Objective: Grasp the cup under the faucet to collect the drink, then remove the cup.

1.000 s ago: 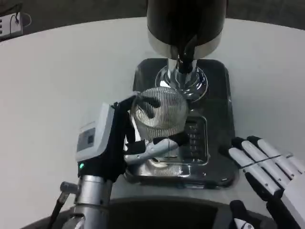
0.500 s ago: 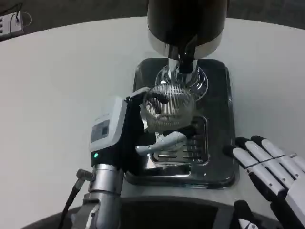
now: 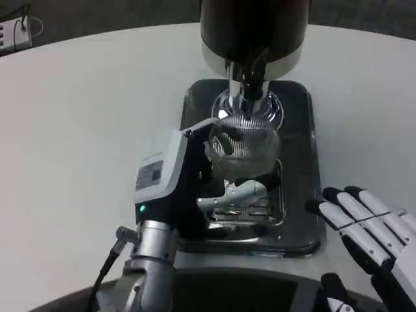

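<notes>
Carried a little to the right since a second ago: ribbed glass cup [image 3: 245, 144], gripped in the left hand [image 3: 185, 185], now close under the faucet [image 3: 252, 79] instead of further left over the tray. Held with fingers wrapped round the left side and the thumb across the near side; cup about upright, seen from above.

For the step in hand, by judgement: needs the cup kept level so its mouth faces up, and centred below the spout tip before any drink flows. Looks near the right spot already, though whether the rim sits truly under the outlet cannot be told from this angle. Best kept steady, grip firm, with the base resting over the drip grate [image 3: 257, 207] so spills fall there.

Around: black tray [image 3: 300, 110] under the dispenser [image 3: 255, 29], chrome base of the column [image 3: 270, 112] just behind the cup and close enough to knock if pushed further in. Right hand [image 3: 364, 224] held up at the tray's right front corner, fingers straight and apart, holding nothing; near the tray edge but well apart from the cup. White table [image 3: 78, 117] all round; a white power strip [image 3: 16, 32] at the far left corner, far from the work.

Main risk, as a guess: smooth rounded glass slipping or tipping while filling.
</notes>
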`<state>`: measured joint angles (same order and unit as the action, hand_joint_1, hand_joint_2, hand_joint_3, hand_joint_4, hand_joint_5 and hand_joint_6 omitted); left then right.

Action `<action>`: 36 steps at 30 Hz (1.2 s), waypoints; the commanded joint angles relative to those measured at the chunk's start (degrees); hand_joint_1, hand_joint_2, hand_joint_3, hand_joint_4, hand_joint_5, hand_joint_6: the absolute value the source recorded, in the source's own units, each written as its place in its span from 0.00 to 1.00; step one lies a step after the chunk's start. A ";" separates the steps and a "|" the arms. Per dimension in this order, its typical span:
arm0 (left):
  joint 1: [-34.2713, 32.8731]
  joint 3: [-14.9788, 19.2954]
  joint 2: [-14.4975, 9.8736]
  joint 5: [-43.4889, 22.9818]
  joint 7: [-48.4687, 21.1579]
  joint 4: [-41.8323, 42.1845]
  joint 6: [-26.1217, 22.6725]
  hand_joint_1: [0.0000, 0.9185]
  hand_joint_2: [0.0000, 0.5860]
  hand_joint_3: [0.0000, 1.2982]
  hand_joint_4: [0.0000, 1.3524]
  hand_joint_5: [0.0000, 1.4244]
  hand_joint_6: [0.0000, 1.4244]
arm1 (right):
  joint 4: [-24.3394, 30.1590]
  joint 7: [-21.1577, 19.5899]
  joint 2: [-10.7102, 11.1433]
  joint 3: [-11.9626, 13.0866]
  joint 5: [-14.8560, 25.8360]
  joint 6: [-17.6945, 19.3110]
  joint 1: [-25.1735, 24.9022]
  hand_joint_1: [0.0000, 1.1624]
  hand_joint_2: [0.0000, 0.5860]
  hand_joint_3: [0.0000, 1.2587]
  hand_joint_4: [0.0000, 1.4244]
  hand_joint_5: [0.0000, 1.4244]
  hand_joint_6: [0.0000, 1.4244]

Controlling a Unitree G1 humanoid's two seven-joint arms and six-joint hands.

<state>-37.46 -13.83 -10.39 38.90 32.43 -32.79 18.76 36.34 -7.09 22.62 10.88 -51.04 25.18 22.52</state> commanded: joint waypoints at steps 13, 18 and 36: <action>3.85 -1.00 -1.29 -0.08 -0.35 4.35 -1.96 0.13 0.05 0.07 0.00 0.24 0.25 | 0.49 0.82 -0.14 -0.37 1.07 -0.07 0.78 0.20 0.98 0.12 0.07 0.06 0.15; 7.05 -0.26 -1.08 -0.58 -0.72 9.46 -2.87 0.10 0.03 0.06 0.00 0.23 0.24 | 0.62 0.72 -0.29 -0.32 1.19 -0.13 0.99 0.20 0.98 0.12 0.07 0.06 0.15; 21.05 6.31 -0.62 -14.15 -11.02 34.10 0.44 0.00 0.28 0.00 0.00 0.07 0.04 | 2.16 1.54 -2.43 -3.43 0.23 -0.81 0.77 0.20 0.97 0.12 0.07 0.07 0.15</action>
<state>-17.67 -8.26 -10.98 26.73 24.09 -2.41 18.44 37.87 -6.20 20.62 8.01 -50.37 24.59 22.76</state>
